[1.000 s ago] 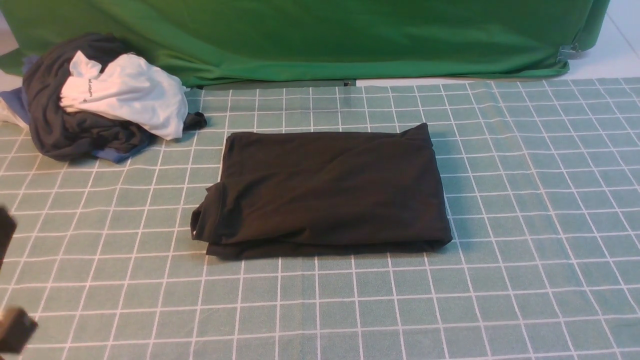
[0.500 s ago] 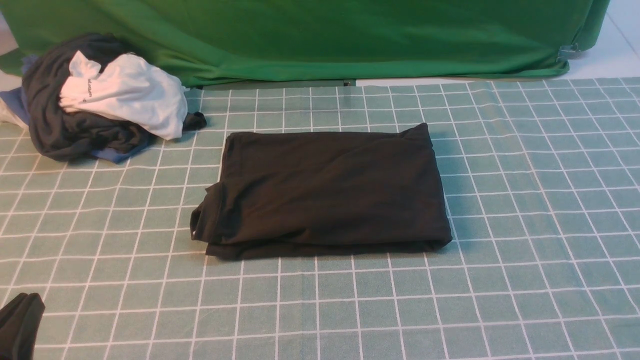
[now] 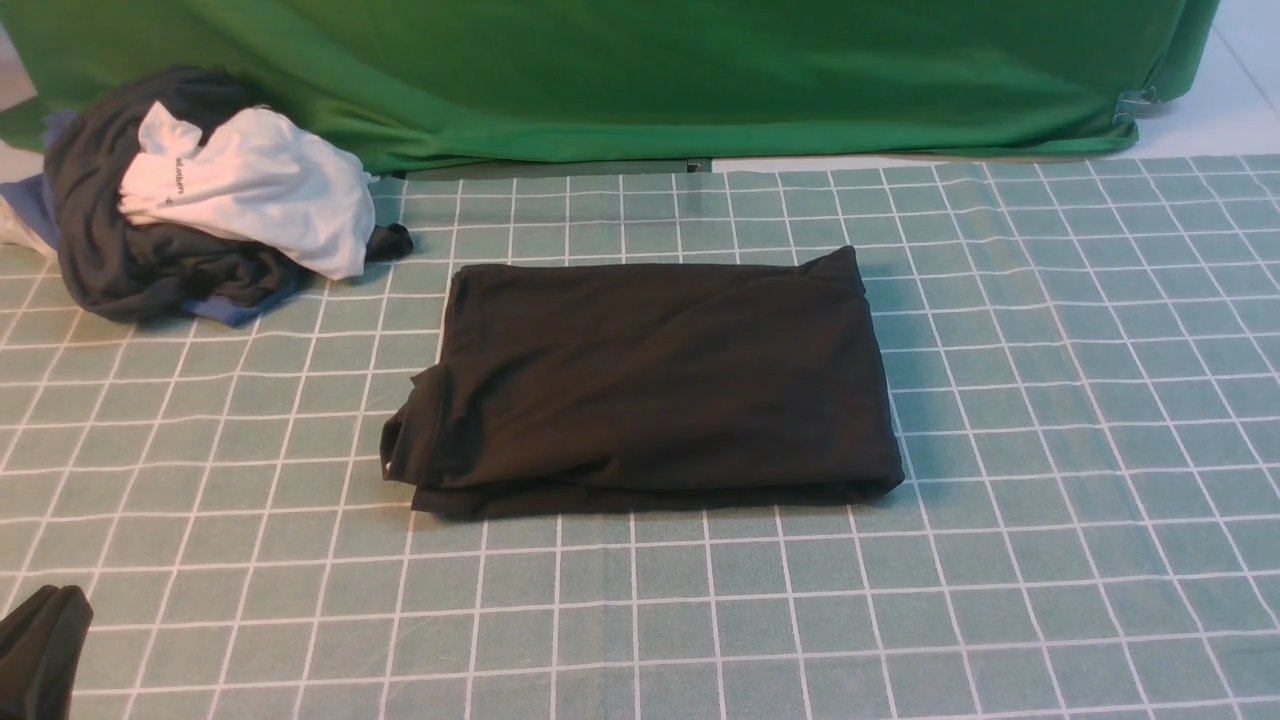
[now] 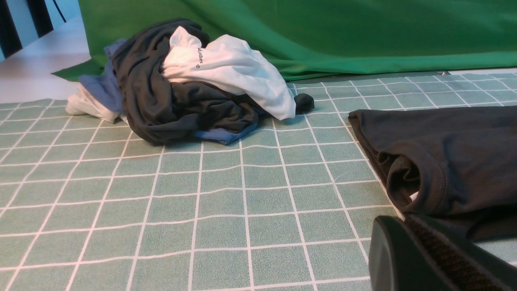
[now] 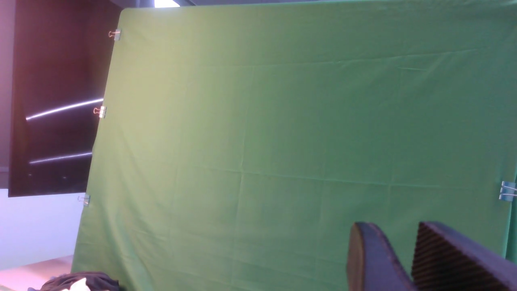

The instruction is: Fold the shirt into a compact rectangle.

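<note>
Inspector A: The shirt (image 3: 648,385) lies folded into a rough rectangle at the middle of the surface (image 3: 1050,560), on the green checked cover. A rolled edge sticks out at its near-left corner.

Inspector B: Containers?

Inspector A: None are seen. A loose bundle of garments (image 3: 195,195), dark grey, white and blue, sits at the far left, well apart from the shirt. A green cloth (image 3: 640,70) hangs along the far edge.

Inspector B: The left gripper (image 3: 40,655)?

Inspector A: It is at the near-left corner, apart from the shirt, fingers (image 4: 424,258) closed and empty.

Inspector B: The right gripper (image 5: 406,258)?

Inspector A: Seen only from its wrist view, facing the green cloth. Its fingers (image 5: 373,258) stand slightly parted with nothing between them.
</note>
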Controlling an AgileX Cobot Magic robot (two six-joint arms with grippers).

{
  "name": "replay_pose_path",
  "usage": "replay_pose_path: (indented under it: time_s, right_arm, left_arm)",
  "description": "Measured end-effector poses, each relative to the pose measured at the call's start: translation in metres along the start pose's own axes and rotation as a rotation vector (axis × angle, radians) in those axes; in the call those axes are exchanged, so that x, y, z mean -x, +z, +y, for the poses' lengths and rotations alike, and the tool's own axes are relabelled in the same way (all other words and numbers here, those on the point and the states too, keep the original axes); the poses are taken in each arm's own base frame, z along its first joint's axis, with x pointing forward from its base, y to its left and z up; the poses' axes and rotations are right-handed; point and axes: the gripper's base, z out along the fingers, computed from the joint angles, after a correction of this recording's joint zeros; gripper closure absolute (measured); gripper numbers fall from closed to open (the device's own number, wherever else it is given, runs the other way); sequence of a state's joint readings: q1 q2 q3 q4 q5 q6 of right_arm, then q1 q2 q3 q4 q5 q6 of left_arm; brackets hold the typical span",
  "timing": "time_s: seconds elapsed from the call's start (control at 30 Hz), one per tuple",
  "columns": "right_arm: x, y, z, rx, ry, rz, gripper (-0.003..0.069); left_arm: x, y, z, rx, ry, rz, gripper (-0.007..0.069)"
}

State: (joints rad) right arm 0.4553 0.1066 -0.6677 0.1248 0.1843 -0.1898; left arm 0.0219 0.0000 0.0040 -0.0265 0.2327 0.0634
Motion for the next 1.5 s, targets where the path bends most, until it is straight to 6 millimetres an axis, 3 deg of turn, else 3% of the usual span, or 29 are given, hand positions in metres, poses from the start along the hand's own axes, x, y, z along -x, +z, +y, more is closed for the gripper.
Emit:
replay_pose_path:
  time_s: [0.47,0.57,0.67,0.83,0.87,0.9,1.0,1.1,1.17,1.5]
  right_arm:
    - [0.0,0.0,0.0,0.001,-0.03,0.005,0.0452]
    - [-0.011,-0.001,0.002,0.001,-0.093,0.072,0.0442]
    - [-0.028,0.001,0.004,-0.026,-0.132,0.144,0.0435]
    - [-0.102,0.004,0.007,-0.142,-0.206,0.413,0.0424]
    - [-0.105,0.004,0.007,-0.146,-0.206,0.424,0.0423]
    - [-0.131,0.0,0.007,-0.178,-0.206,0.507,0.0421]
    - [-0.179,-0.014,0.009,-0.216,-0.191,0.649,0.042]
    - [-0.211,-0.028,0.011,-0.245,-0.178,0.719,0.0421]
    - [-0.219,-0.033,0.012,-0.267,-0.175,0.729,0.0421]
    - [-0.219,-0.034,0.009,-0.335,-0.154,0.717,0.0421]
  left_arm:
    - [0.0,0.0,0.0,0.0,0.0,0.0,0.061]
    - [0.0,0.0,0.0,0.0,0.013,0.0,0.061]
    - [0.0,0.0,0.0,0.0,0.026,0.0,0.061]
    - [0.0,0.0,0.0,0.0,0.03,0.0,0.061]
    - [0.0,0.0,0.0,0.0,0.03,0.0,0.061]
    - [0.0,0.0,0.0,0.0,0.03,0.0,0.061]
    - [0.0,0.0,0.0,0.0,0.03,0.0,0.061]
    - [0.0,0.0,0.0,0.0,0.03,0.0,0.0609]
    - [0.0,0.0,0.0,0.0,0.03,0.0,0.0608]
    - [0.0,0.0,0.0,0.0,0.03,-0.001,0.0608]
